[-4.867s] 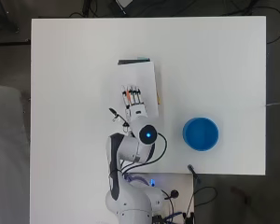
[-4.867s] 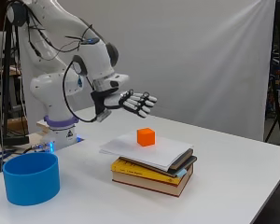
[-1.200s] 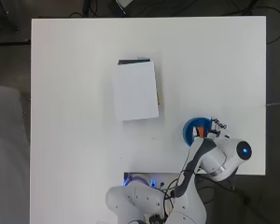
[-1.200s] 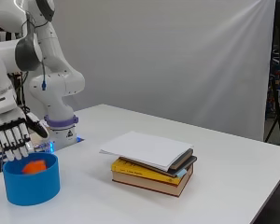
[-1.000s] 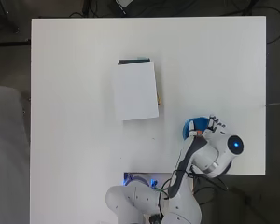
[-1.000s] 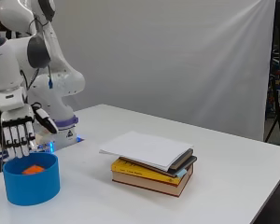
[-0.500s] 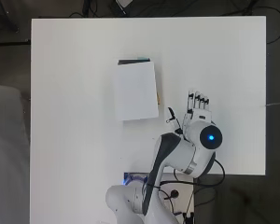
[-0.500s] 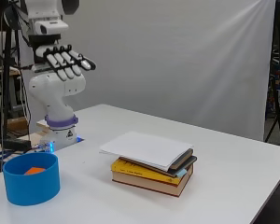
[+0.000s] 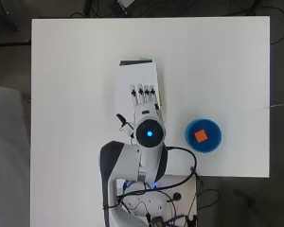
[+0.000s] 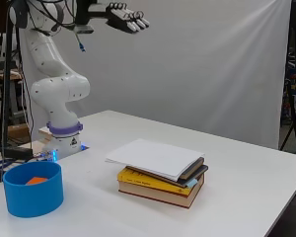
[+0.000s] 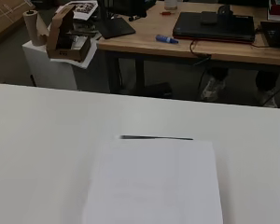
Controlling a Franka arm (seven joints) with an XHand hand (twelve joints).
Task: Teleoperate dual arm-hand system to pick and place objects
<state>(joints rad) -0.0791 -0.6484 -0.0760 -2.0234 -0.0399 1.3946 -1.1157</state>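
An orange cube (image 9: 201, 136) (image 10: 37, 180) lies inside the blue bowl (image 9: 217, 142) (image 10: 33, 196) near the arm's base. The hand (image 9: 143, 97) (image 10: 126, 16) is open with straight fingers and holds nothing. It hangs high above the table, over the near end of the book stack (image 9: 136, 78) (image 10: 160, 173). A white sheet (image 11: 154, 182) covers the top of the stack.
The stack of books stands mid-table, left of the bowl in the overhead view. The wrist view shows the table's far edge (image 11: 130, 95) and a room with wooden desks beyond it. Cables lie by the arm's base (image 9: 146, 203).
The hand let the orange cube go into the blue bowl, then rose high and swung left from the bowl to above the book stack.
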